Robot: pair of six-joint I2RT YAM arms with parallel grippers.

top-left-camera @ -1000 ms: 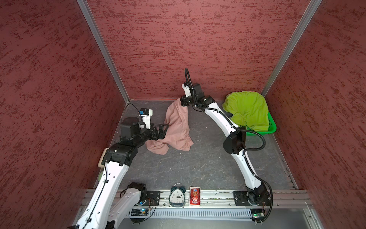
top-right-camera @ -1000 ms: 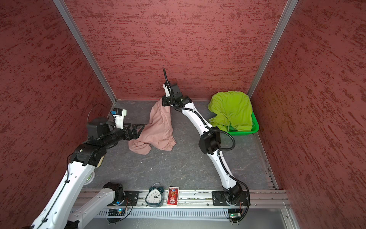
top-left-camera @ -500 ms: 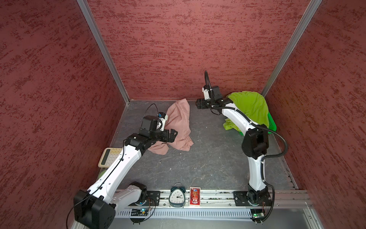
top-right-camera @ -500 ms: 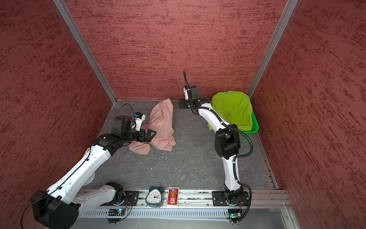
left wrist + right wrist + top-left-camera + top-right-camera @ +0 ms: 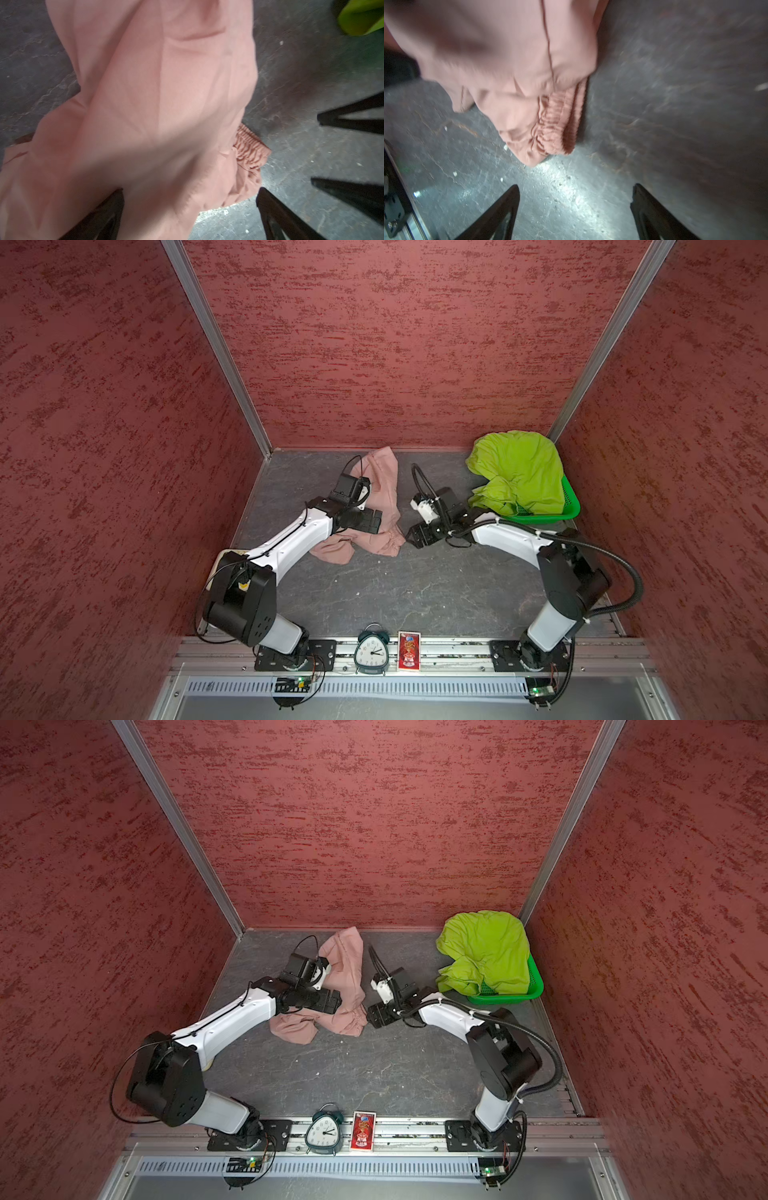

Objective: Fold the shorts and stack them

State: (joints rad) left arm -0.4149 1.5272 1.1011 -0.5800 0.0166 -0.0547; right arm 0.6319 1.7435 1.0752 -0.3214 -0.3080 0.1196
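The right pincer (image 5: 575, 191) is wide open and holds nothing. In both top views it sits low over the tabletop (image 5: 415, 593), and its tips point left. Just ahead of the tips, very near but not touching, is the bunched waistband (image 5: 558, 120) at the near right corner of the pink shorts (image 5: 384, 485).

The left pincer (image 5: 376, 520) is wide open too. It hangs over the near part of the pink shorts, with cloth right under it. I cannot tell if it touches the cloth. So the left arm is over the cloth, and the right arm is closest to the waistband corner.

The pink shorts lie crumpled in a long strip from the far wall toward the near side. The far end is right by the wall, so there is little room there. The near middle of the tabletop is open, which looks like the best place to spread them flat.

The green shorts (image 5: 519, 468) are heaped in the green basket (image 5: 570, 506) at the far right, well apart.
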